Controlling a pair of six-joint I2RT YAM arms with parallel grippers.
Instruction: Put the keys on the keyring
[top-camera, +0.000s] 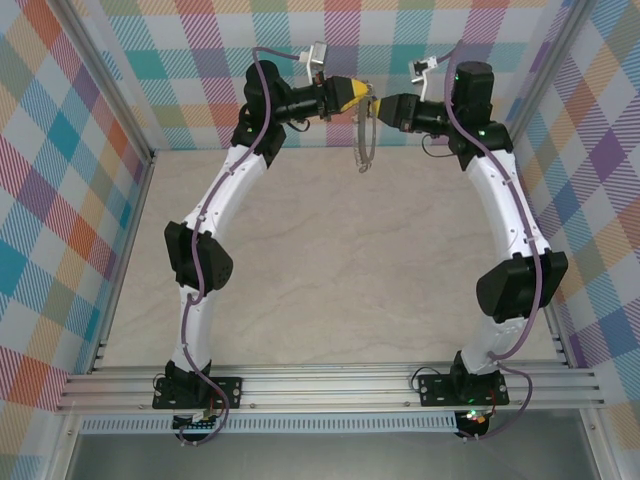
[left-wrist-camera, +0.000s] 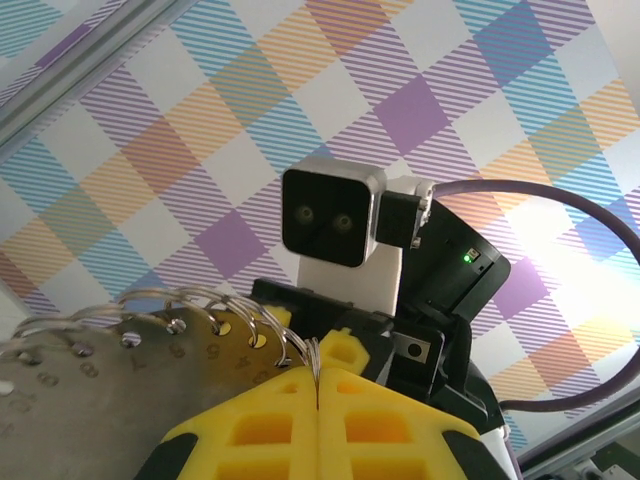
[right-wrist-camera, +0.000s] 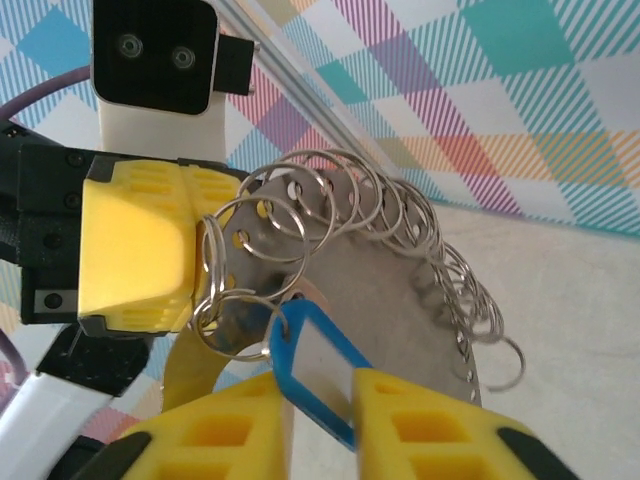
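I am closing my right gripper on the blue key (right-wrist-camera: 316, 362), its long axis pointing left at the keyring (right-wrist-camera: 390, 290) pinched by my closed left gripper (left-wrist-camera: 318, 390).

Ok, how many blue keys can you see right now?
1. The blue key is between the right gripper's closing fingers, its top at the split rings beside the left gripper. Others could be hidden behind the metal plate.
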